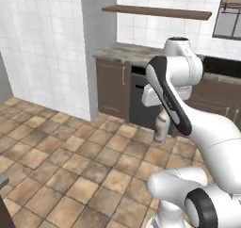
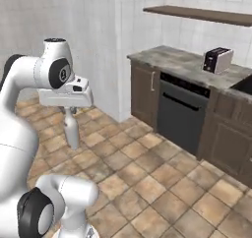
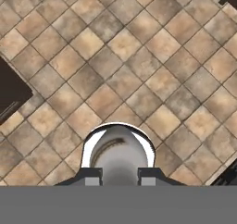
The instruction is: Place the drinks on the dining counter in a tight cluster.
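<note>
1. The gripper [image 2: 70,115] points straight down over the tiled floor [image 1: 70,166], its jaws closed on the neck of the slim beige-white bottle [image 2: 72,130].
2. The bottle hangs upright below the hand, clear of the floor, well apart from the cabinets; in the left base view it shows beside the arm's forearm [image 1: 162,126].
3. In the hand view the bottle's rounded top [image 3: 117,156] sits between the two fingertips [image 3: 92,177], with brown tiles beneath.
4. The counter [image 2: 182,61], a marbled stone top over brown cabinets, stands against the white tiled wall; a toaster [image 2: 217,60] rests near its right end.
5. A dark dishwasher [image 2: 179,111] is set under the counter.
</note>
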{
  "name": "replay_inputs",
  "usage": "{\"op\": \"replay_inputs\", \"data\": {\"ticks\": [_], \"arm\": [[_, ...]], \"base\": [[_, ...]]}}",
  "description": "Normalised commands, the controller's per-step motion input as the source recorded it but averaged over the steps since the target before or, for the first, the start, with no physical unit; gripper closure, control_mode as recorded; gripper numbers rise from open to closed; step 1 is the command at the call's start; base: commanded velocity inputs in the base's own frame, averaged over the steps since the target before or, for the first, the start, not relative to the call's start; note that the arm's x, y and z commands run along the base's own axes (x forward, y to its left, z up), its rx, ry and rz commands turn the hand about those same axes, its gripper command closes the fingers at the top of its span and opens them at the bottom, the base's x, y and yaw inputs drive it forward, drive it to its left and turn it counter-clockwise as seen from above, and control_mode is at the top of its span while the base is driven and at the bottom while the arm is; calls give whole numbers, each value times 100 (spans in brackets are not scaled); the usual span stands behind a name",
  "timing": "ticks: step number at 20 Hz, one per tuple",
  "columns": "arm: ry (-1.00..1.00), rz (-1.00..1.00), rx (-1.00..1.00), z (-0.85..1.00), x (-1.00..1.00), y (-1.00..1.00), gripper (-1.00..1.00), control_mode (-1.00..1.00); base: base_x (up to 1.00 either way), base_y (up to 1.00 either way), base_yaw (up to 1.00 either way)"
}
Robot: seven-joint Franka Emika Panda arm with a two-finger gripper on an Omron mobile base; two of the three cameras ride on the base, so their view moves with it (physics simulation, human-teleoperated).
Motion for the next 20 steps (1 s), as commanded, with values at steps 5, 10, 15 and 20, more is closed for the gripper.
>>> {"op": "replay_inputs", "data": {"ticks": [5,10,15,20], "arm": [[0,0,0,0,0,0,100,100],[0,0,0,0,0,0,100,100],[0,0,0,0,0,0,100,100],[0,0,0,0,0,0,100,100]], "base": [[0,19,100],[0,23,100],[15,21,93],[35,4,40]]}}
